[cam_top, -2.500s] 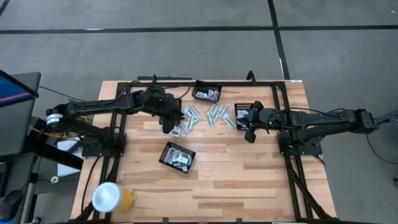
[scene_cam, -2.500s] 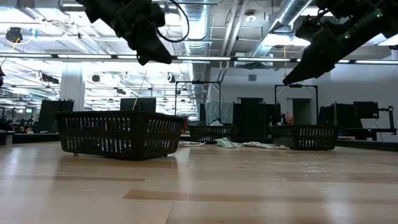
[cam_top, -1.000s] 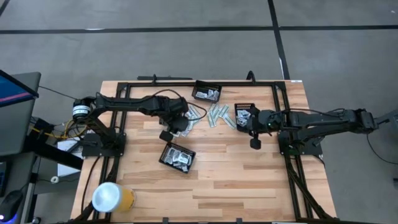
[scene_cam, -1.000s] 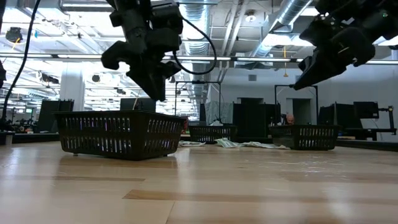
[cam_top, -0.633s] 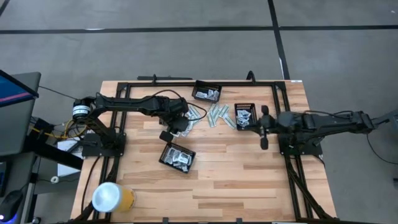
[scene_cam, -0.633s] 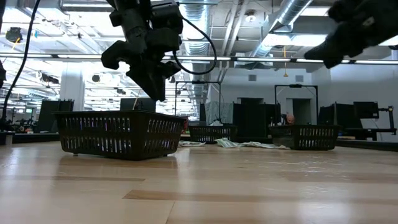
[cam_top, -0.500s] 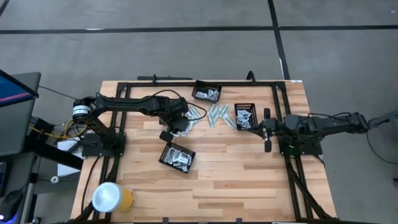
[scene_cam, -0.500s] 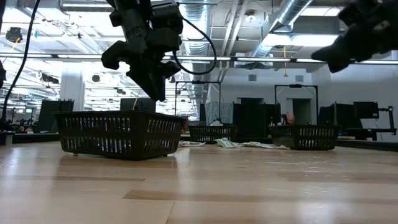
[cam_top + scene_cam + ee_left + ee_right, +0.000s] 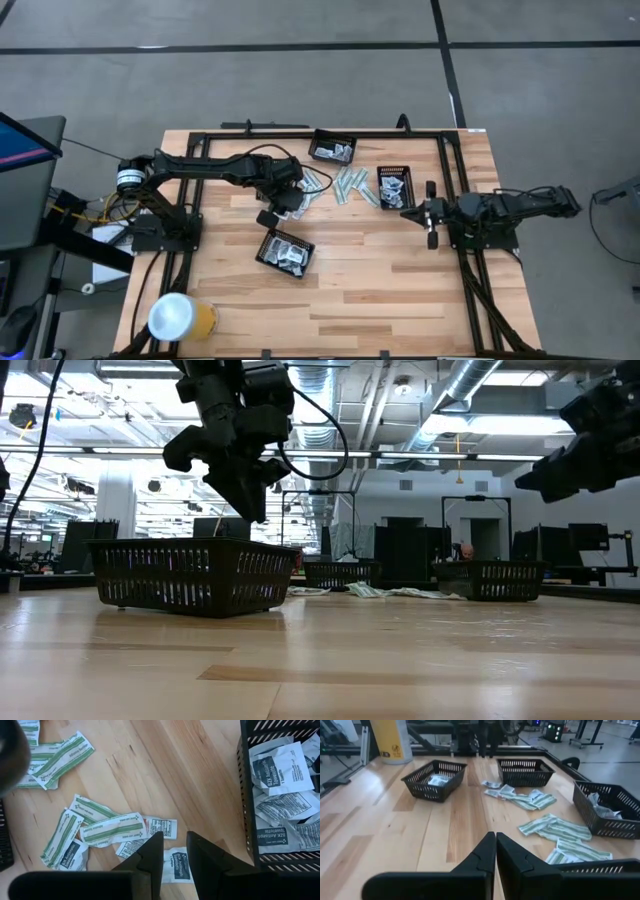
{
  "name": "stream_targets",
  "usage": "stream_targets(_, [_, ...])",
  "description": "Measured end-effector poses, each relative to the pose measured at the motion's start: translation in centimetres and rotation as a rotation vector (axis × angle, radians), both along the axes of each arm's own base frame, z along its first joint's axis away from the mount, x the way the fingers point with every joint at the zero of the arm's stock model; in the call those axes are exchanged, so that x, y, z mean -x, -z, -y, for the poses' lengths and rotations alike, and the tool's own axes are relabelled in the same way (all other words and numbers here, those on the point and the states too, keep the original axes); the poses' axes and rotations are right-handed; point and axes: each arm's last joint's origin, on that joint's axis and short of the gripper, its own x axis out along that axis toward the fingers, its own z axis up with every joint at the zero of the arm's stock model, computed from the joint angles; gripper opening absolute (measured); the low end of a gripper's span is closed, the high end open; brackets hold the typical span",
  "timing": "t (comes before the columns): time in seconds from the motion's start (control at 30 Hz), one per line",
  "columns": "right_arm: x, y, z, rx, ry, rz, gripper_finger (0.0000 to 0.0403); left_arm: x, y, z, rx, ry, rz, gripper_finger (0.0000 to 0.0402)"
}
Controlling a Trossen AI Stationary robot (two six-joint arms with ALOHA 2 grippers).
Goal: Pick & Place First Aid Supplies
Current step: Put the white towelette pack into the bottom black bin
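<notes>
Left gripper (image 9: 268,217) is seen left of frame centre, fingers slightly parted, nothing held; packets (image 9: 345,184) are scattered above centre; right gripper (image 9: 431,238), closed, is parked right of centre.

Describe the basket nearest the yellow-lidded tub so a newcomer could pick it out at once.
On the wooden table, find the tub at one corner. The nearest black mesh basket holds white sachets. Unlike the other three baskets, it stands alone, away from the loose packets.
</notes>
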Motion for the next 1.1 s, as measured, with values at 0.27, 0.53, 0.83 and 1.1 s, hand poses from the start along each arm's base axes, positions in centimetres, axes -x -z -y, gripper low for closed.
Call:
stream_targets(0.27, [0.0,0.0,0.0,-0.002,-0.008,-0.001,0.0008,-0.2,-0.1,0.0,-0.004,0.000,0.024,0.0085])
stream_targets(0.53, [0.0,0.0,0.0,-0.002,-0.009,-0.002,0.0008,-0.3,-0.2,-0.1,-0.006,0.000,0.038,0.0085])
stream_targets(0.83, [0.0,0.0,0.0,-0.002,-0.009,-0.003,0.0008,-1.7,-1.3,-0.2,-0.032,-0.006,0.224,0.0085])
stream_targets(1.1, [0.0,0.0,0.0,-0.002,-0.009,-0.003,0.0008,-1.6,-1.4,1.7,0.014,0.062,0.210,0.0085])
